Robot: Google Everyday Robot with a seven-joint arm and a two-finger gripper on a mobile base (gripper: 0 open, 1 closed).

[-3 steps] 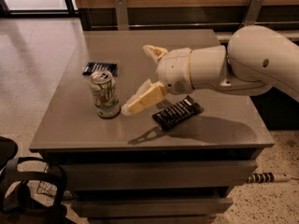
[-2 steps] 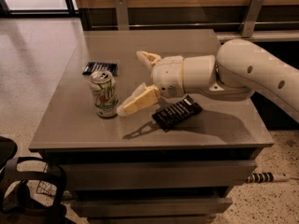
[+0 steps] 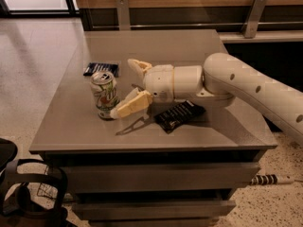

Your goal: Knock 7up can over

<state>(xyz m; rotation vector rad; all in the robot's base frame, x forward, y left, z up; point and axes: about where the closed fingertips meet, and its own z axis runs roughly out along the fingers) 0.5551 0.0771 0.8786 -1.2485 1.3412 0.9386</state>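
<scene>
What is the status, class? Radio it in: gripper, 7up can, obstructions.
Gripper open, beside 7up can, lower finger at its base. Can upright, not yet knocked. Black wrapper under the arm, not between them.

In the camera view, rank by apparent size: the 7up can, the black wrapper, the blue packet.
1. 7up can and black wrapper: about alike, and the wrapper is partly hidden under the arm, so unranked.
2. Blue packet: smallest, though farther back.
The gripper, open, sits beside the can.
</scene>
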